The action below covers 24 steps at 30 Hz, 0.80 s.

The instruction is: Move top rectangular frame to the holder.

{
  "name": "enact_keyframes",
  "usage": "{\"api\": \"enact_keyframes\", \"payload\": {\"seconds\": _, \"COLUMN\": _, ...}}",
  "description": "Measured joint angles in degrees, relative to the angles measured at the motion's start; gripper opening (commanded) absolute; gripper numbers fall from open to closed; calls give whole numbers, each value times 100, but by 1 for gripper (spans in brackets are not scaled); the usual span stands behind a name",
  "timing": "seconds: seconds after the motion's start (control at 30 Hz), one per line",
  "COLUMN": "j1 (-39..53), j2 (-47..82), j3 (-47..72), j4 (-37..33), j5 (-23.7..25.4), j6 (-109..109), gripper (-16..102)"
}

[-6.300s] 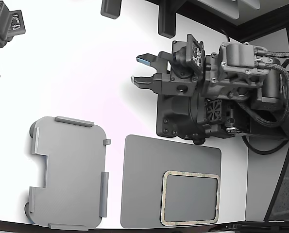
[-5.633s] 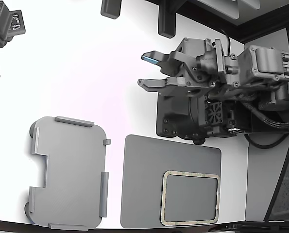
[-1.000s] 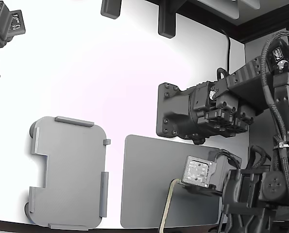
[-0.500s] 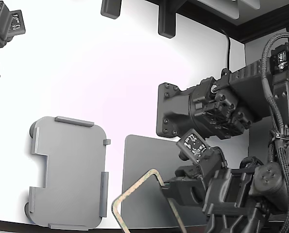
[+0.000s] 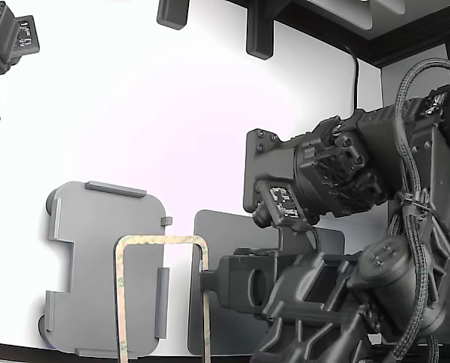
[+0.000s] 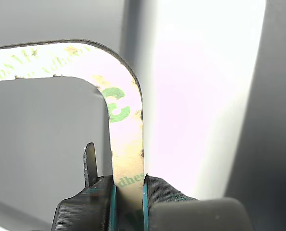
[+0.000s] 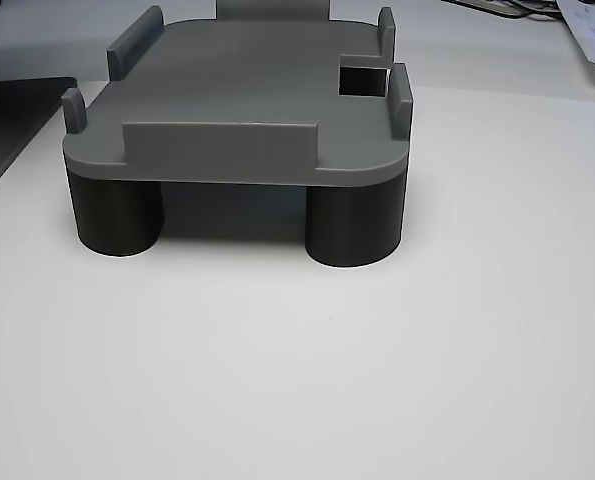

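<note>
The tan rectangular frame [image 5: 160,242] with greenish print hangs in the air, partly over the exterior view's right half of the light grey holder [image 5: 96,257] and partly over the white table. My gripper [image 5: 207,281] is shut on the frame's right side bar. In the wrist view the frame [image 6: 126,139] runs up from between the closed pads [image 6: 111,204] and bends round a corner. The holder [image 7: 247,110] stands on dark round feet in the other view, with nothing on it.
A darker flat grey pad [image 5: 232,302] lies on the table right of the holder, mostly under my arm. A black mount block [image 5: 266,174] sits behind it. A second arm's dark parts [image 5: 5,45] show at the exterior view's top left.
My gripper has carried the frame off the dark pad and leftward in the exterior view, turning it from tilted to square with the holder; it now overlaps the holder's right half.
</note>
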Motion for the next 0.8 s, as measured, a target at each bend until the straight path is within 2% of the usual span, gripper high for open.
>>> {"api": "enact_keyframes", "payload": {"seconds": 0.13, "j1": -325, "j2": -114, "j3": -132, "j4": 0, "j5": -9, "j6": -105, "gripper": -10}}
{"api": "enact_keyframes", "payload": {"seconds": 0.43, "j1": -949, "j2": -404, "j3": -378, "j4": 0, "j5": -334, "j6": -343, "gripper": -10}}
{"api": "enact_keyframes", "payload": {"seconds": 0.8, "j1": -1195, "j2": -940, "j3": -703, "j4": 0, "j5": -431, "j6": -369, "gripper": -10}}
